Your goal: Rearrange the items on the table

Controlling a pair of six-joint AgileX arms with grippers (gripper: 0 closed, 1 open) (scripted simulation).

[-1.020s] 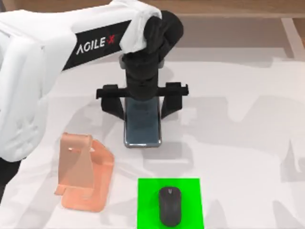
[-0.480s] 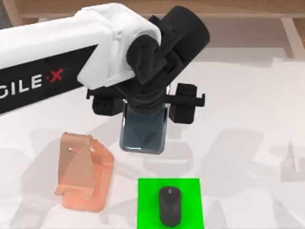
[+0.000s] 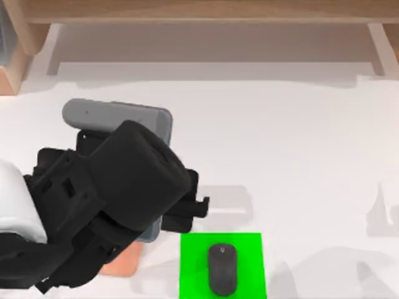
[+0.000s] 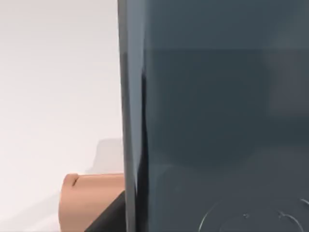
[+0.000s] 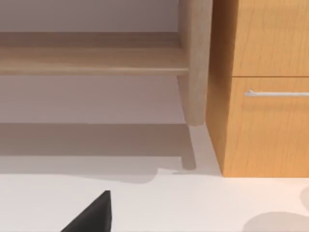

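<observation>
Left end effector [image 3: 146,187] clamped on smartphone [image 3: 124,118], above salmon stand [image 3: 121,265], beside mouse [image 3: 222,269].

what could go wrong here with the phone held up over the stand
1. The left end effector holds the smartphone by one end, most of it sticking out past the grip; a slip would drop it onto the table.
2. The arm covers most of the orange phone stand in the top view, so seating the phone may miss the slot and tip the stand.
3. The mouse on its green pad lies close beside the stand; a swing could knock it off.
</observation>
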